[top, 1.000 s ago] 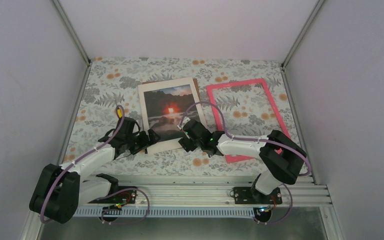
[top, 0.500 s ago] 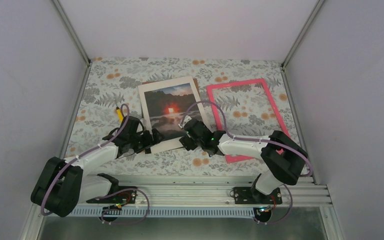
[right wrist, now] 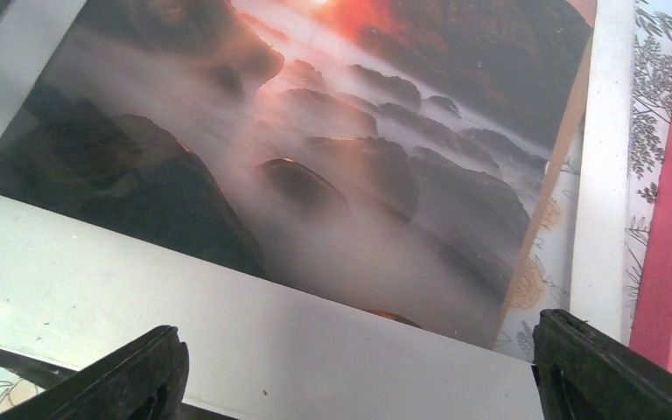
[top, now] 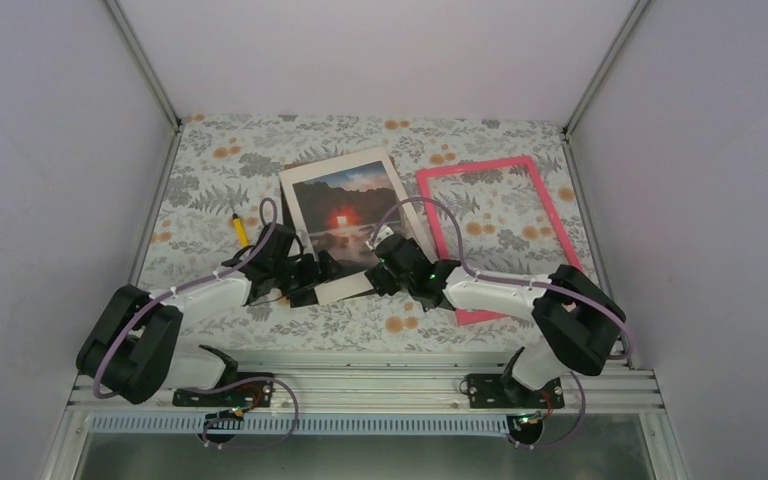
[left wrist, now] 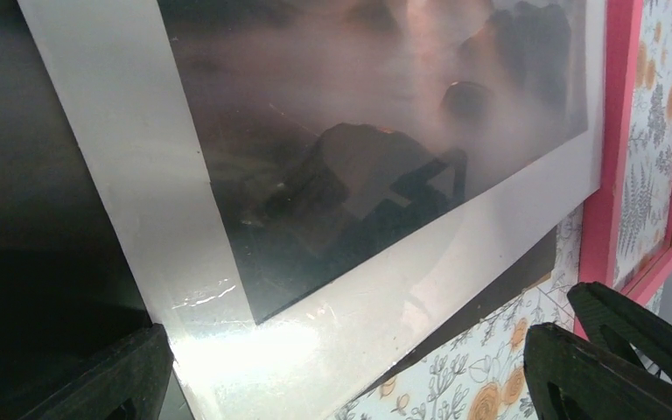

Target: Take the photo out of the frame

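The photo is laid flat on the counter, just beside the pink frame. On the left gripper and the right gripper the jaws are spread wide above it, nothing gripped.

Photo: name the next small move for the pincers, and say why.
Probably close the left pincer on the near white border of the photo and lift slightly. It and the right pincer both sit open at that edge. The photo lies outside the frame but rests on a dark board, so it likely needs peeling free.
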